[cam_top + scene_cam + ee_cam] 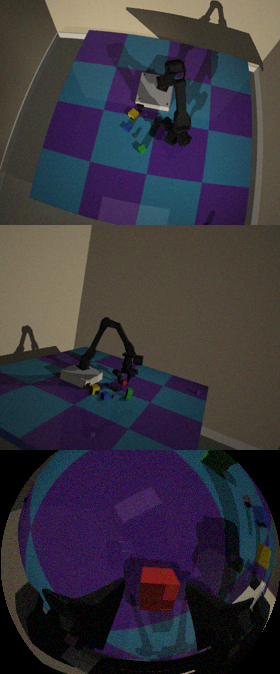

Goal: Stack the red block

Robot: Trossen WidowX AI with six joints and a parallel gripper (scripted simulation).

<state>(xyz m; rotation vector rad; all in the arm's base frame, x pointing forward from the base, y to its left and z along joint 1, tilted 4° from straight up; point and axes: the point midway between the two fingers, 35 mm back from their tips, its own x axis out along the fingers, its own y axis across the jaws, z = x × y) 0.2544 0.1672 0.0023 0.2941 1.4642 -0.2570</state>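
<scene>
The red block (123, 382) (158, 588) sits on a purple tile between the two fingers. It is hidden under the arm in the top view. My gripper (123, 383) (156, 584) points down around it, low over the table. The fingers are partly apart, with a gap on each side of the block in the wrist view, so it is open. The green tower (141, 148) (129, 394) (218, 460) is two blocks high and stands upright on a blue tile, a short way from the gripper. Its top is bare.
A yellow block (133, 113) (95, 389) (263, 556), a blue block (127, 127) (105, 395) (260, 516) and a small brownish block (135, 135) (113, 396) lie between the tower and the white base (147, 87) (93, 380). A small purple object (198, 392) lies near the far table edge.
</scene>
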